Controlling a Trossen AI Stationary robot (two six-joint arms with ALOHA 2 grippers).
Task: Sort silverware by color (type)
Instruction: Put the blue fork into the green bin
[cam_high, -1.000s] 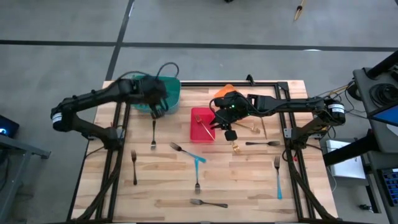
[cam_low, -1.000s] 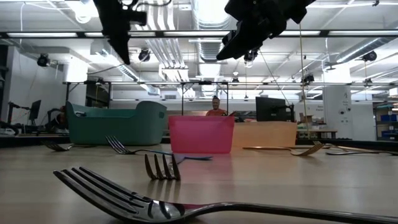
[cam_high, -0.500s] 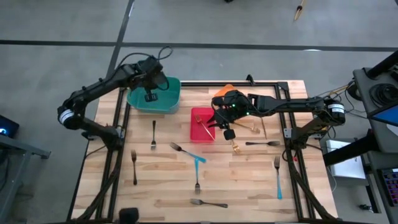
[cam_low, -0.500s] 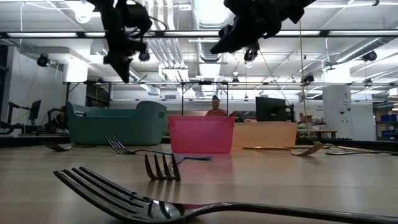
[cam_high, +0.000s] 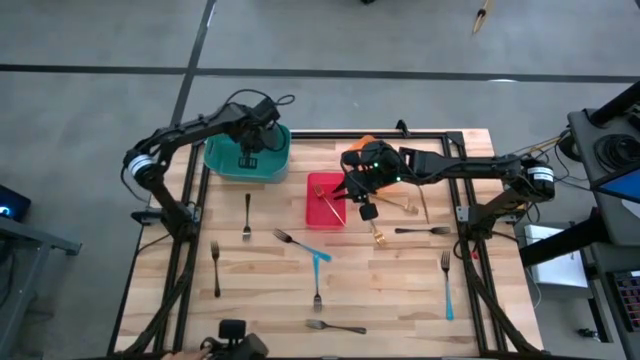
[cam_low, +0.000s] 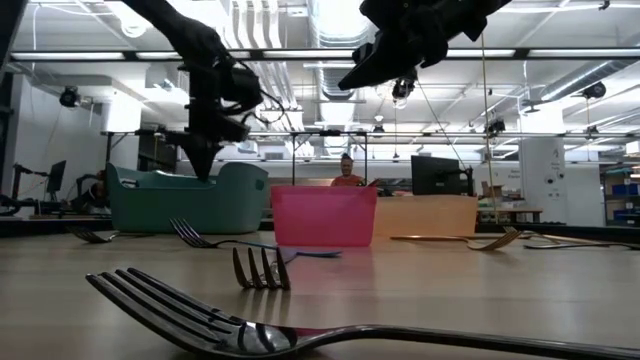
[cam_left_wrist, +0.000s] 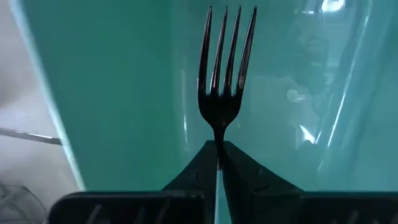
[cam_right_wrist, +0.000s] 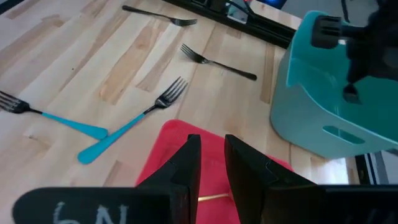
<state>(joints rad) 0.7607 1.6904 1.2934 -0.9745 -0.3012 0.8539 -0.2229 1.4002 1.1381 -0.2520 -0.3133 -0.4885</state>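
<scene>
**Operator:** Report the left arm.

**Inspector:** The left gripper (cam_high: 248, 160) hangs over the teal bin (cam_high: 270, 165) at the far left of the table (cam_high: 400, 300). Its jaws are clamped on the handle of a dark fork (cam_left_wrist: 226, 74), tines pointing away from the wrist, with the bin's teal interior behind it.

**Operator:** And the right arm?

**Inspector:** The right gripper (cam_high: 352, 195) is above the right edge of the red bin (cam_high: 318, 215) at the table's centre. Its fingers (cam_right_wrist: 186, 165) stand slightly apart; I cannot tell whether anything is held between them. A gold fork (cam_high: 327, 205) lies inside the red bin.

**Operator:** Location of the remaining silverware?

**Inspector:** On the tabletop: two dark forks (cam_high: 246, 216) (cam_high: 215, 268) at the left, two crossed blue-handled forks (cam_high: 300, 246) near the centre, one silver fork (cam_high: 335, 326) at the near edge, one blue-handled fork (cam_high: 447, 285) at the right, and a dark fork (cam_high: 422, 231) beside gold pieces (cam_high: 405, 207) right of the red bin. An orange bin (cam_high: 362, 145) sits behind the right gripper.
</scene>
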